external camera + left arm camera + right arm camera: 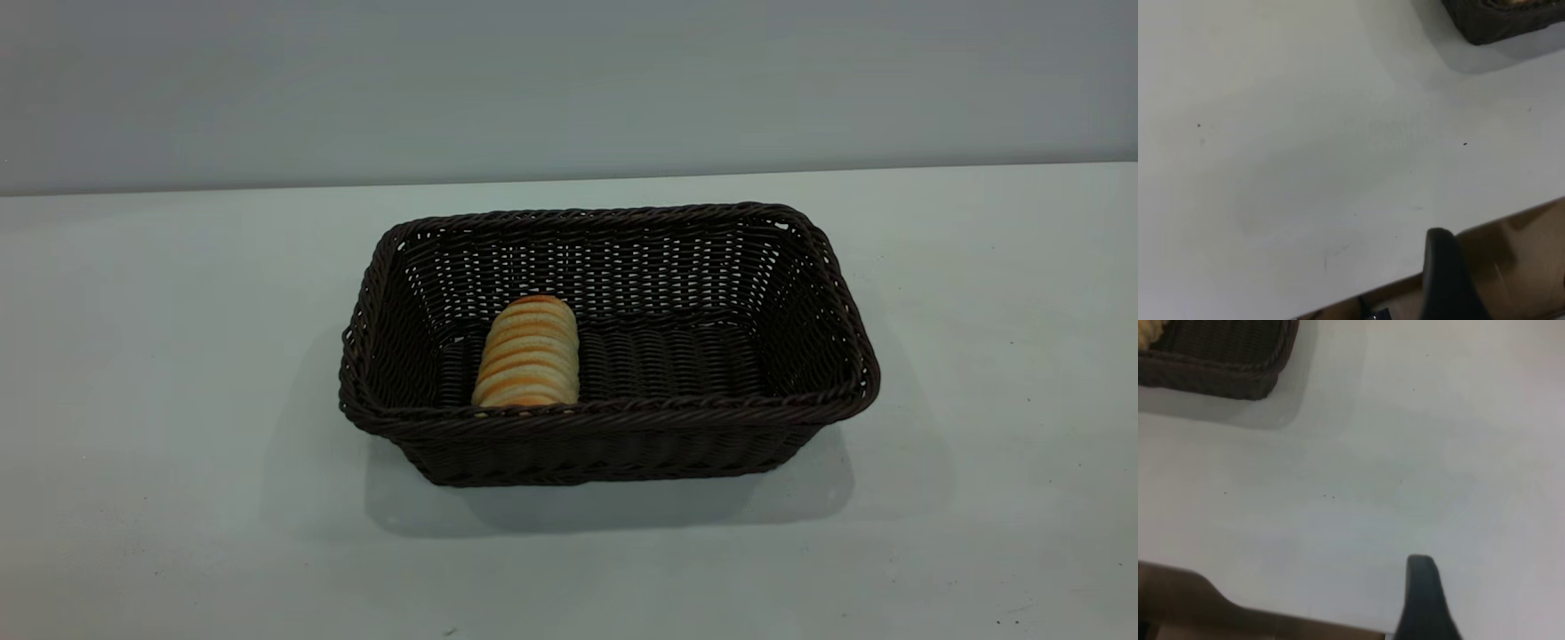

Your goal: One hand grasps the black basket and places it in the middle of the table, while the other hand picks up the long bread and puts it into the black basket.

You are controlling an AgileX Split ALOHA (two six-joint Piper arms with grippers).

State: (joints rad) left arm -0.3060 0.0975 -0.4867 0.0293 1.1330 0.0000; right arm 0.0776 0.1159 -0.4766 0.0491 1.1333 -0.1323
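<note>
Long bread point(527, 354), golden-orange ridged loaf, lies inside dark woven wicker basket point(805, 356), left part, basket mid pale grey tabletop point(160, 400). Both steps look done. Both tools back near tabletop edge, jaw state cannot tell. Next: nothing but parking.

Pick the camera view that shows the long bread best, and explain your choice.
The exterior view: the long bread lies in full sight inside the black basket, left of its middle. The right wrist view catches only a pale sliver at the picture's edge; the left wrist view shows a blurred hint above the basket's corner.
</note>
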